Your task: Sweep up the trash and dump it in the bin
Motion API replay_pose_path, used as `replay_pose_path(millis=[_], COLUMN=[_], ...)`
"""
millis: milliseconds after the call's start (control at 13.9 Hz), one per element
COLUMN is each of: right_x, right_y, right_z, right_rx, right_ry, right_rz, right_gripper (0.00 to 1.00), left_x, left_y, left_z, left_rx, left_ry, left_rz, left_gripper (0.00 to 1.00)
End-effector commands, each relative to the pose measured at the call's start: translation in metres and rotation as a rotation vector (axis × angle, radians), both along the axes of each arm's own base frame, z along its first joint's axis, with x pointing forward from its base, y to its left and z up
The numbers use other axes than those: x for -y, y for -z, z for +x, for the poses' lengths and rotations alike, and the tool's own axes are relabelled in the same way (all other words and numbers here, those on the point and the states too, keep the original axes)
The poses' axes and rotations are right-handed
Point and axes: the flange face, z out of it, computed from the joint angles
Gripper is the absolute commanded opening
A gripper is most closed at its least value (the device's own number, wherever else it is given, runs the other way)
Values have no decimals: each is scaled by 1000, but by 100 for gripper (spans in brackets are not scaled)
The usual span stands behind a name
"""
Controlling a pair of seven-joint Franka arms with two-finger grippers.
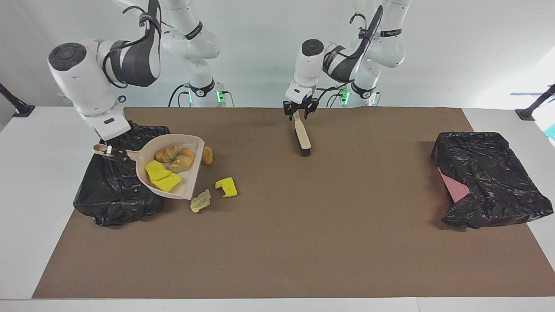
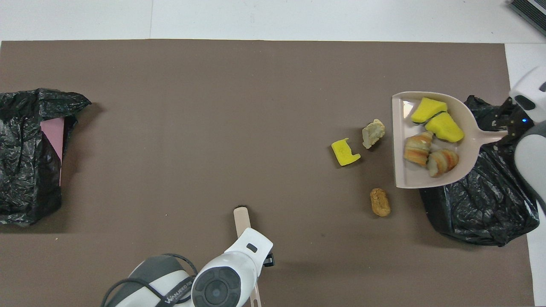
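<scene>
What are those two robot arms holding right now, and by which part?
The right gripper holds the dustpan by its handle, over the bin. The left gripper stands open at the brush handle's end, holding nothing.

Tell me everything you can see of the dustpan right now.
The dustpan is beige, plastic by its look, a shallow scoop with a raised rim and a short handle. The right claw holds that handle, so the pan hangs tilted over the edge of the black-bagged bin at the right arm's end. Inside lie two yellow sponge chunks and two bread lumps.
</scene>
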Motion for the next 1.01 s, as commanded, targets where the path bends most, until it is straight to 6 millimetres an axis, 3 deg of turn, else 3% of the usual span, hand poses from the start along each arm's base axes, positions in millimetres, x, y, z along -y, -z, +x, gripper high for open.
replay_pose_path(millis=[0,144,289,505,938], right_x=[55,84,100,109,106], right_y=[-6,-2,6,8,9], right_z=[-29,-48,-70,-74,-70], right_rx=[1,20,47,45,-6], right_ry=[-103,-150,-189,-266,-382], right_rz=[20,4,-35,-157,-345], right_gripper=[0,0,0,0,0], left_x=[-13,-36,-65,-120,-213], left_y=[-13,-26,-37,-67,-111], left_z=[48,88,125,178,240], left_rx=[8,4,-1,6,38], left_ry=[47,87,133,196,288], left_rz=[2,2,-1,-14,32], left_gripper=[100,100,100,100,100])
